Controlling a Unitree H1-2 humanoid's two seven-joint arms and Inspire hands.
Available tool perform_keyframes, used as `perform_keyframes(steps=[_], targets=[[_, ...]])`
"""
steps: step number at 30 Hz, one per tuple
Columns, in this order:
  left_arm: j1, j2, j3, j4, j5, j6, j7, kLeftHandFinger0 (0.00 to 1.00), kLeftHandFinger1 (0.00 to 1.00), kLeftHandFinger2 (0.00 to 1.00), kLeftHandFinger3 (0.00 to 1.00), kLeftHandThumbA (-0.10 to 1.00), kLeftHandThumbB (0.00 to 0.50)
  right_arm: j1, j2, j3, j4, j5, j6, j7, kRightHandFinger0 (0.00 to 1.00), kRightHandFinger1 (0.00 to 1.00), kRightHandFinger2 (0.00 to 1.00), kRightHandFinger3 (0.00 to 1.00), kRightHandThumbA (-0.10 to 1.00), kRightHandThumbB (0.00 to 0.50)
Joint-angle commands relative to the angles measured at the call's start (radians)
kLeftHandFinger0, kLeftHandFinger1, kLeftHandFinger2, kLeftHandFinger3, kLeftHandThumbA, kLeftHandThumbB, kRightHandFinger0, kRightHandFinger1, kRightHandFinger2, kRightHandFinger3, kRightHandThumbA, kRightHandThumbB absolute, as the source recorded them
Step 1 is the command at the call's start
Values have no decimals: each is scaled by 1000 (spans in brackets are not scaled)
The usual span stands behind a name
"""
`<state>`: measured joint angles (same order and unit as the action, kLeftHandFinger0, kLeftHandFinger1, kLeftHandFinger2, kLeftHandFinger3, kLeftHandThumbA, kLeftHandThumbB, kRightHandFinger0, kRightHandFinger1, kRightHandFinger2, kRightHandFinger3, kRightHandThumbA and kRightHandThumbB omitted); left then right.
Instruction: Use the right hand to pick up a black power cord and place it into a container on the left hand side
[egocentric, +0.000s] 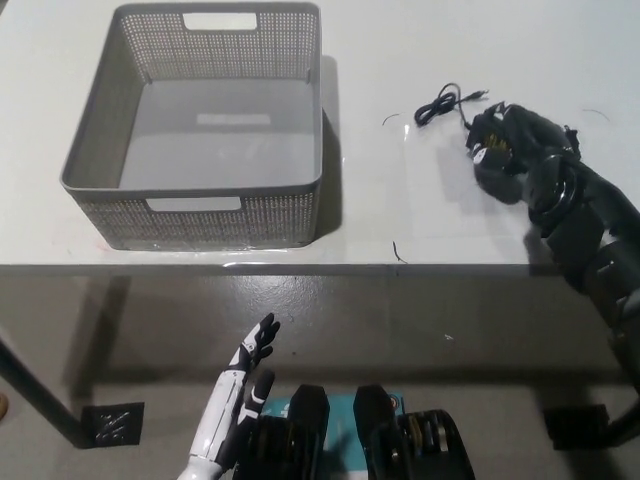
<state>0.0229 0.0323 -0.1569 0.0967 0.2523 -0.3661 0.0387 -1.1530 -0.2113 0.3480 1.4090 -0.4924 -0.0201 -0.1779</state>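
We see a grey plastic basket (195, 130) — its walls a fine perforated mesh, its floor smooth and matt. The desk (400, 210) beneath it is a smooth, pale surface with a slight sheen near the front edge. The thin black cord (445, 101) looks like rubbery plastic, matt. The right hand (505, 150) is dull black; the left hand (240, 385) has a glossy white shell — hard plastic, by its look.

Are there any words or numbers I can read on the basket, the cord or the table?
None can be read.
Basket: a pale patch on its floor, too blurred to tell if it holds text.
Power cord: blurred yellow print shows; the right hand partly covers its black block.
Table: no writing.
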Motion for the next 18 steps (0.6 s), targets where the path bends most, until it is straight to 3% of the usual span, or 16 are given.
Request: perform_keyframes(steps=[1, 3, 6, 8, 9, 10, 11, 13, 16, 18], targets=[[-11, 3, -6, -29, -9, -7, -16, 1000, 1000, 1000, 1000, 1000, 25, -74, -23, -7, -17, 11, -90, -152, 0, 345, 757, 730, -100, 209], [-8, 1, -6, -33, -6, 0, -16, 1000, 1000, 1000, 1000, 1000, 24, -91, -22, -24, -21, 29, -93, -150, 0, 372, 827, 795, -100, 194], [-6, -3, -4, -32, 2, -3, -9, 1000, 1000, 1000, 1000, 1000, 20, -125, -27, -26, -42, 26, -121, -178, 0, 312, 749, 730, -100, 204], [-5, -5, -4, -29, 1, -5, -8, 1000, 1000, 1000, 1000, 1000, 15, -146, -27, -28, -56, 27, -136, -192, 0, 324, 776, 822, -100, 194], [-5, -5, -3, -25, 6, -11, -3, 1000, 1000, 1000, 1000, 1000, 9, -162, -29, -23, -66, 20, -161, -200, 147, 414, 813, 823, -100, 194], [-2, -5, -3, -24, 8, -14, 0, 1000, 1000, 1000, 1000, 1000, 15, -170, -27, -21, -73, 18, -171, -204, 121, 345, 756, 765, -100, 192], [7, -8, -1, -31, 4, -9, 0, 1000, 1000, 1000, 1000, 1000, 17, -198, -20, -23, -97, 16, -153, -205, 10, 316, 748, 753, -100, 188], [17, -11, -1, -39, 1, -1, 0, 1000, 1000, 1000, 1000, 1000, 23, -223, -13, -18, -123, 7, -148, -213, 0, 296, 725, 702, -100, 188], [28, -12, -4, -43, -6, 4, -7, 1000, 1000, 1000, 1000, 1000, 9, -254, -4, -35, -173, 23, -145, -197, 0, 284, 766, 743, -100, 183], [37, -12, -6, -47, -10, 0, -9, 1000, 1000, 1000, 1000, 1000, 0, -278, 4, -26, -211, 8, -148, -205, 0, 288, 742, 775, -100, 151]])
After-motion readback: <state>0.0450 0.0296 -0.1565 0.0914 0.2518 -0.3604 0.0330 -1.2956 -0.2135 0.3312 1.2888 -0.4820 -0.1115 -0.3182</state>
